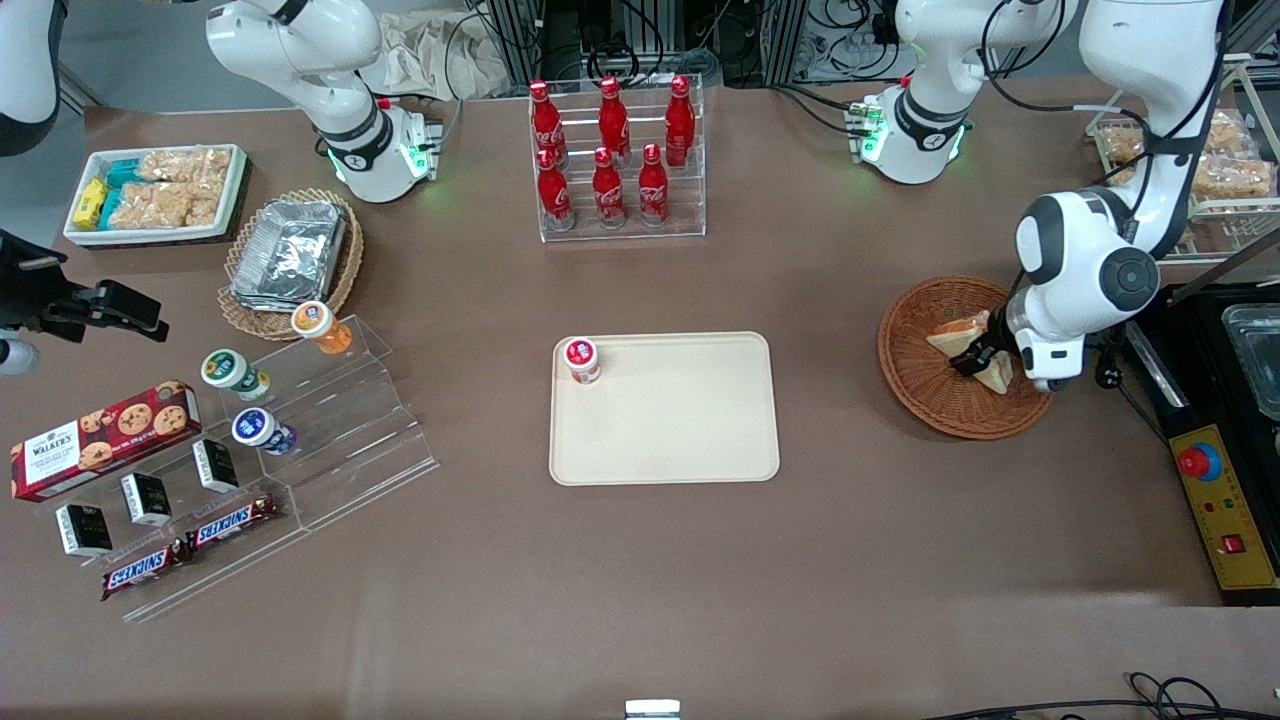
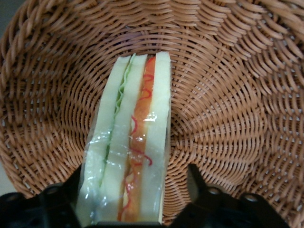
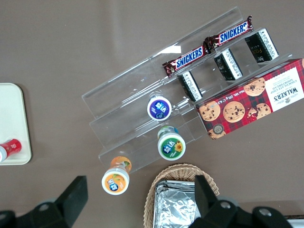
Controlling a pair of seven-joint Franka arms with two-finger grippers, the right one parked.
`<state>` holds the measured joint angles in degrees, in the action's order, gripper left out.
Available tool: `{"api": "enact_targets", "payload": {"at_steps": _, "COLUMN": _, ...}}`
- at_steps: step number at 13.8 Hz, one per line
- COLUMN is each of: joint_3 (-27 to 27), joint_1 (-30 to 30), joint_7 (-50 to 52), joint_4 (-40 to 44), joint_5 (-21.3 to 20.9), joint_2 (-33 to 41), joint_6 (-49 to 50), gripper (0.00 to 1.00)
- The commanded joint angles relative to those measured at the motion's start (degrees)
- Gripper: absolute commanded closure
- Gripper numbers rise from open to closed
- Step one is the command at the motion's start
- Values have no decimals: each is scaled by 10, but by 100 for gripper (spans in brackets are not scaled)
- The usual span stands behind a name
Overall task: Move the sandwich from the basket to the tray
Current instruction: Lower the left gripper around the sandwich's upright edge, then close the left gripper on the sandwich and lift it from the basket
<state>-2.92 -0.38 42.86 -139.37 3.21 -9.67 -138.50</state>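
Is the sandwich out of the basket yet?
No. The sandwich lies in the basket, with the gripper down around it, one of its fingers on each side.

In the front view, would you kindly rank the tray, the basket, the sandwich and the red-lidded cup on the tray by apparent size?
1. tray
2. basket
3. sandwich, partly hidden by the gripper over the basket
4. red-lidded cup

Robotics lab staged as snack shop: brown table [image 1: 640, 600] with acrylic display steps [image 1: 330, 440], cola bottle rack [image 1: 620, 160]; cable bundles, aluminium framing along table's top edge; emergency-stop box [image 1: 1225, 510] at working arm's end; gripper [image 1: 985, 362] over basket [image 1: 925, 385].
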Motion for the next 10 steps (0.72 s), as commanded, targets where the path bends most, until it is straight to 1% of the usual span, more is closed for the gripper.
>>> {"api": "enact_targets", "payload": {"at_steps": 1, "joint_3": 3, "joint_1": 2, "joint_7": 26, "joint_4": -5, "joint_5": -3, "joint_2": -1, "joint_6": -34, "gripper": 43}}
{"api": "enact_targets", "payload": {"at_steps": 3, "joint_3": 3, "joint_1": 2, "joint_7": 26, "joint_4": -4, "joint_5": -3, "joint_2": 3, "joint_6": -34, "gripper": 65}}
{"api": "enact_targets", "payload": {"at_steps": 5, "joint_3": 2, "joint_1": 2, "joint_7": 27, "joint_4": -3, "joint_5": -3, "joint_2": 9, "joint_6": -27, "gripper": 74}}
{"api": "enact_targets", "payload": {"at_steps": 7, "joint_3": 2, "joint_1": 1, "joint_7": 25, "joint_4": 0, "joint_5": -3, "joint_2": 26, "joint_6": -11, "gripper": 74}}
{"api": "enact_targets", "payload": {"at_steps": 10, "joint_3": 2, "joint_1": 2, "joint_7": 17, "joint_4": 10, "joint_5": -3, "joint_2": 73, "joint_6": 37, "gripper": 74}}
